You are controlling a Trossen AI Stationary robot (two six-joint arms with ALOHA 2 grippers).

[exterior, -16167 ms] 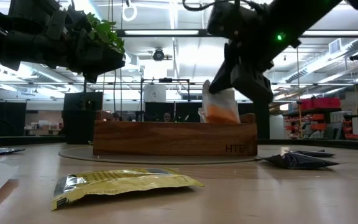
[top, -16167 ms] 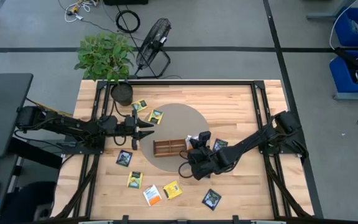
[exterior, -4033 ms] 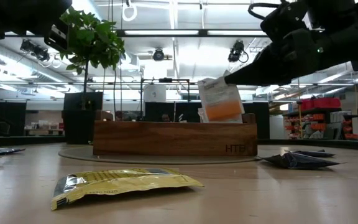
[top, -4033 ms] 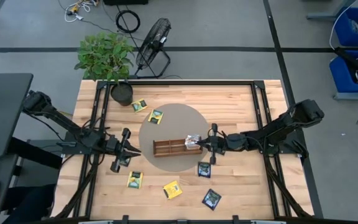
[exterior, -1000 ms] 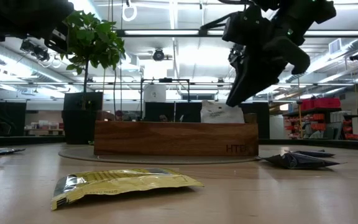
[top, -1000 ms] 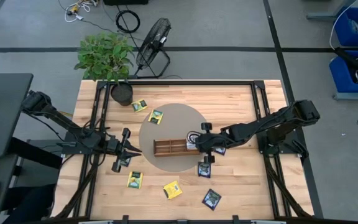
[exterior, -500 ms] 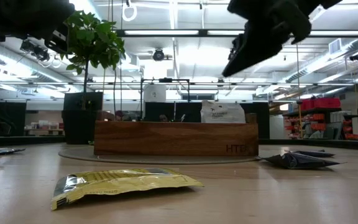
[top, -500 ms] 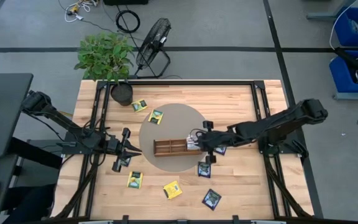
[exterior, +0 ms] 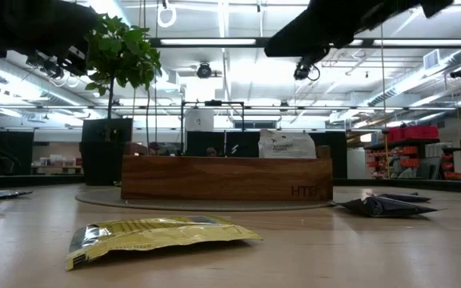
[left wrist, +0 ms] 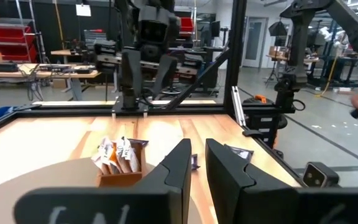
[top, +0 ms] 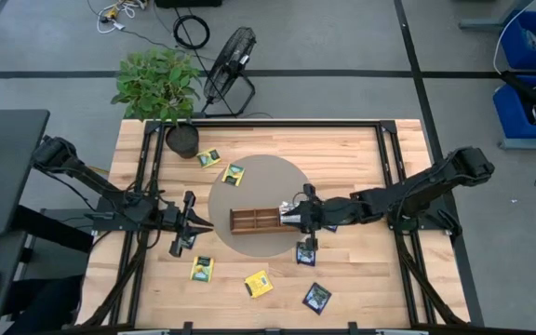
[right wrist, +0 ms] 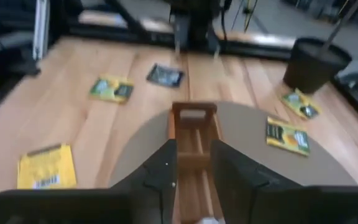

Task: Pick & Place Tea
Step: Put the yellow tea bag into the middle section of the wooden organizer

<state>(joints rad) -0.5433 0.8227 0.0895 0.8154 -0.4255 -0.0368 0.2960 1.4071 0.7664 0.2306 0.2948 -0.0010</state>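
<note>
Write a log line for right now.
right gripper: open, over tray end | white sachet: in tray | left gripper: waiting left of tray

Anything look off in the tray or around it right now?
Only the right end compartment of the wooden tray holds sachets; they stand on edge above the rim. The other sachets lie flat, scattered on the table. Nothing looks spilled or damaged.
</note>
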